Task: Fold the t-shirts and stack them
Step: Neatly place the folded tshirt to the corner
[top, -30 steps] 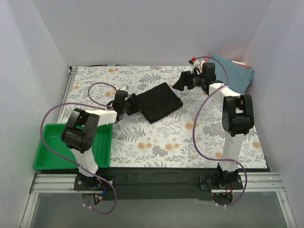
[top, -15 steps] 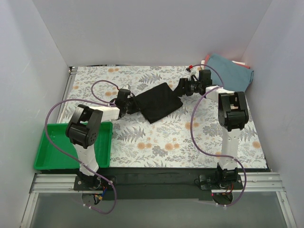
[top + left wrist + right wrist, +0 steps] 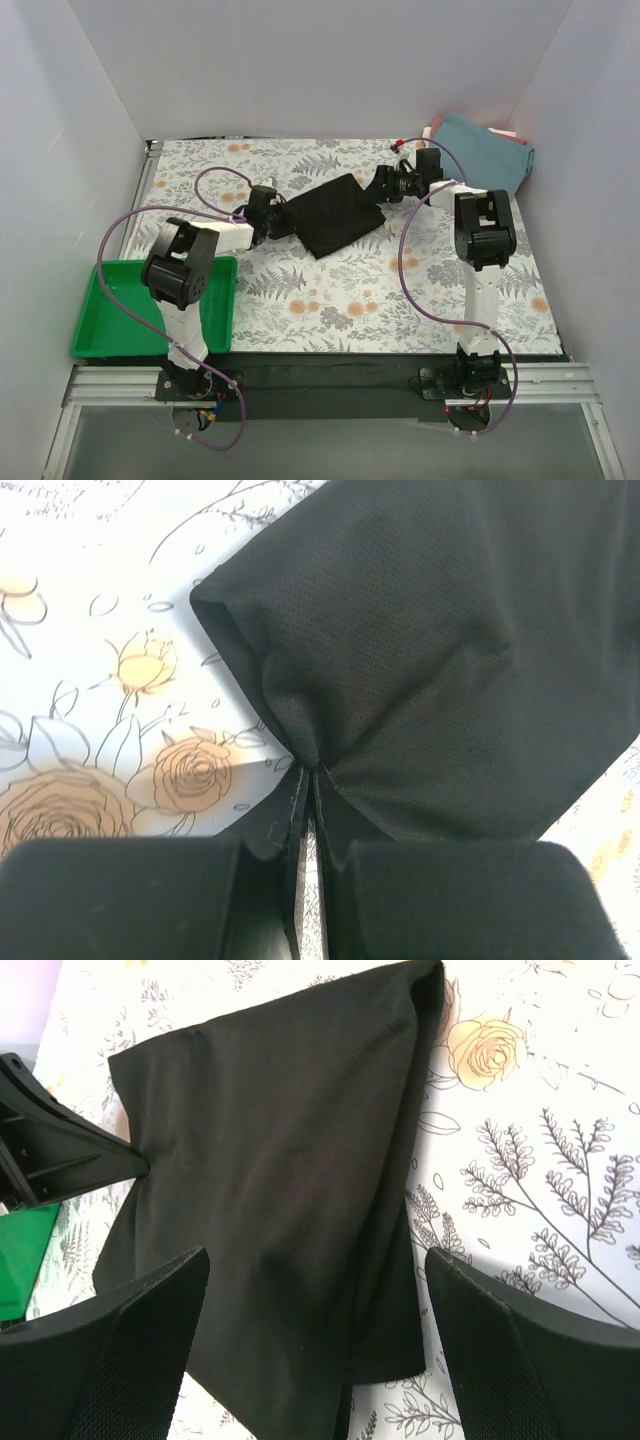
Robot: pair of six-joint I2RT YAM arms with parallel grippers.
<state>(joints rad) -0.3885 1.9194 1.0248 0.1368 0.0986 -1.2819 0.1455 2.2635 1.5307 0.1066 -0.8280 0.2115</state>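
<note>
A folded black t-shirt (image 3: pixel 335 213) lies mid-table on the floral cloth. My left gripper (image 3: pixel 283 222) is shut on its left edge, and in the left wrist view the cloth (image 3: pixel 430 650) bunches into the pinch of that gripper (image 3: pixel 312 780). My right gripper (image 3: pixel 378 185) is open at the shirt's right end. Its fingers straddle the black cloth (image 3: pixel 270 1150), which lies under the gap of the gripper (image 3: pixel 315 1260). A muted teal-blue t-shirt (image 3: pixel 485 150) lies at the back right corner, with a red/pink one (image 3: pixel 507 134) peeking out behind it.
A green plastic tray (image 3: pixel 110 320) sits at the near left, beside the left arm's base. White walls close in the table on three sides. The left gripper's black body (image 3: pixel 60 1150) shows at the left of the right wrist view.
My left gripper has closed on the black t-shirt's left edge. The right gripper has moved down at the black shirt's right end, staying open.
</note>
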